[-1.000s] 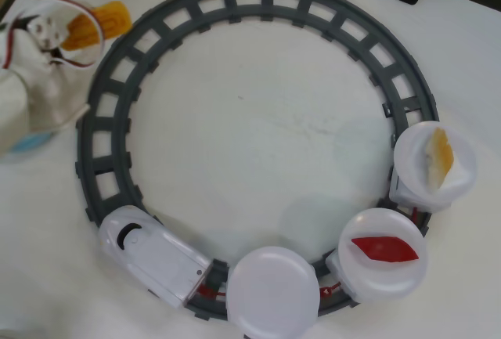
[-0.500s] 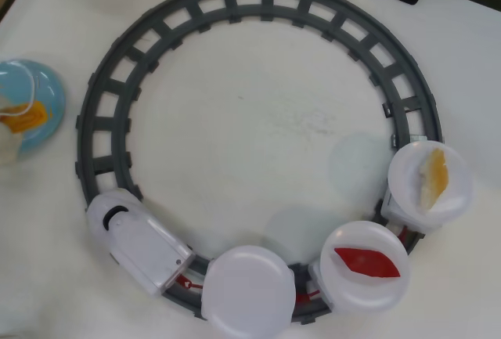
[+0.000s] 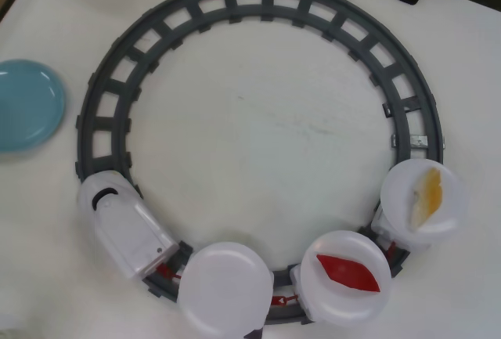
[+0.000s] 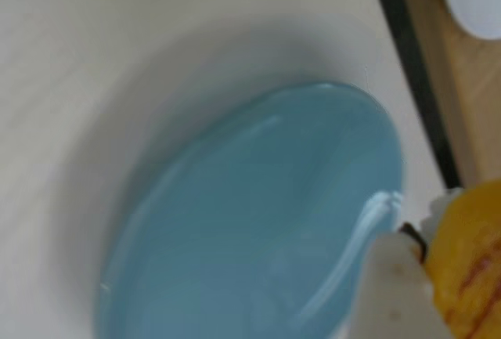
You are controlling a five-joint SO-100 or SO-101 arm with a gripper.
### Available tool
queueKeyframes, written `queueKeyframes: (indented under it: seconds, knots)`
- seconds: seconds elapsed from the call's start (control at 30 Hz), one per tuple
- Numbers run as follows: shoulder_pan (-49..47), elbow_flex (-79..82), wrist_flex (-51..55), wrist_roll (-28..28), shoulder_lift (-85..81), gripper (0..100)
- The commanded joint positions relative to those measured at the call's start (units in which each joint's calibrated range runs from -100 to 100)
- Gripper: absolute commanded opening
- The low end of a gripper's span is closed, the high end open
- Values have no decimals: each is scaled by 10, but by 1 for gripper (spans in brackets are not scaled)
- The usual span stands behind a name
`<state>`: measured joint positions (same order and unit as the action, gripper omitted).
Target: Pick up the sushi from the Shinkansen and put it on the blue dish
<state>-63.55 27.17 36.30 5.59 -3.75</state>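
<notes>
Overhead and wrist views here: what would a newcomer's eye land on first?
In the overhead view, the big grey ring of track fills the table, with the white Shinkansen at lower left pulling three plate-topped cars; the last two carry a red piece and a pale orange-and-white piece. The blue dish lies bare at the left edge. The wrist view shows that dish close up, with the orange-yellow sushi at lower right beside a white finger.

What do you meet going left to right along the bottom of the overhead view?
Blue dish → Shinkansen nose car → empty white plate → plate with the red piece → plate with the pale orange-and-white piece.
</notes>
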Motion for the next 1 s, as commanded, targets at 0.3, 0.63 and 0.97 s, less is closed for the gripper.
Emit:
queueKeyframes:
  seconds: [0.3,0.63,0.97]
  knots:
    - [28,-178,-8,-5,187,3]
    - [51,-196,21,-1,188,8]
    - [49,-186,22,0,190,28]
